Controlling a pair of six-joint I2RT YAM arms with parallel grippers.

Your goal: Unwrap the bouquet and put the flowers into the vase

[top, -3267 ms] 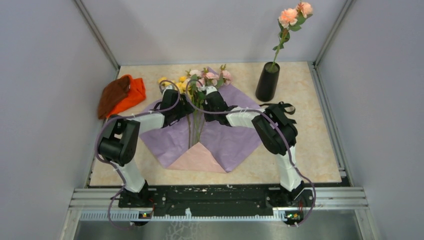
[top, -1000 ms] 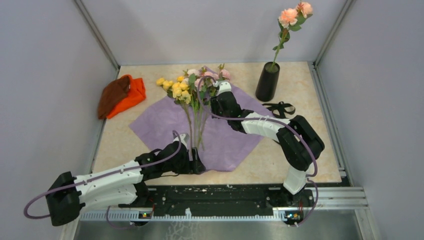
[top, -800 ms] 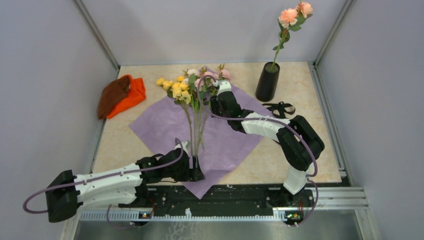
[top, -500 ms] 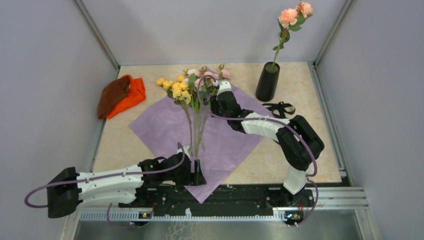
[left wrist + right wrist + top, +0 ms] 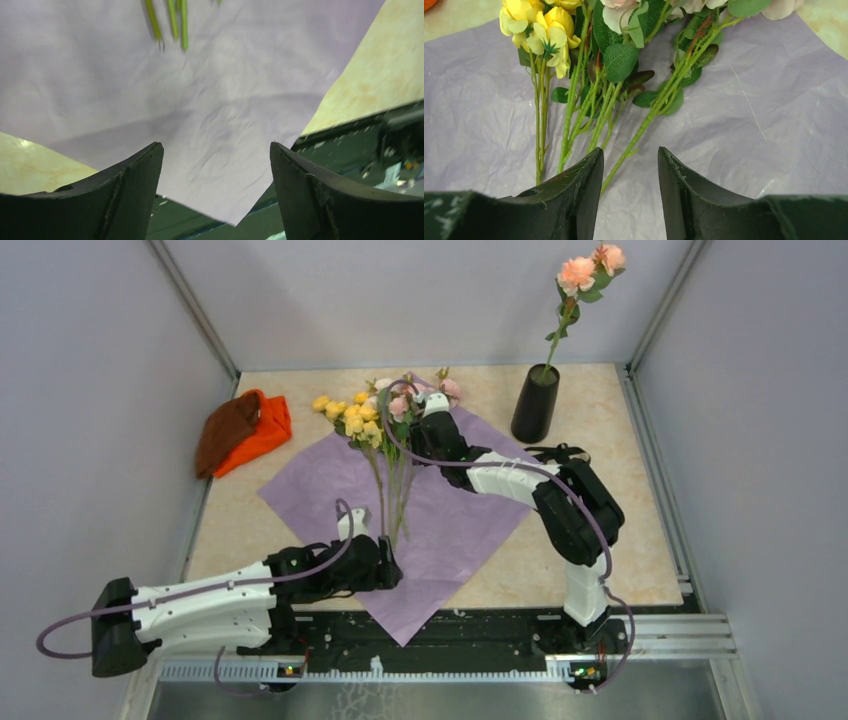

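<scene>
The flowers (image 5: 385,410) are lying flat on the open purple paper (image 5: 310,480). Their pink and yellow heads are pointing to the far side, and their thin green stems are pointing back at me. The paper is lying wide open under them, and its near corner is hanging over the near edge of the surface (image 5: 620,540).

My right claw (image 5: 630,150) is hanging just over the stems, close to the leaves. It is half spread and is pinching nothing. One stem is lying right below the gap. My left claw (image 5: 216,146) is spread wide near the cut ends of the stems, over the near corner of the paper. It is holding nothing too.

The black vase (image 5: 535,403) is standing far off at the back right, off the paper. One peach flower (image 5: 585,270) is already standing in it. An orange and brown cloth (image 5: 243,430) is lying at the far left.

I am thinking about what could go wrong. The stems are lying close together, so my right claw could be grabbing two at once, or a leaf. It could be pinching the paper too, and then the paper would be coming up with the flower. A thin stem could be slipping out. The vase is tall and thin, so a long swinging stem could be knocking it over.
</scene>
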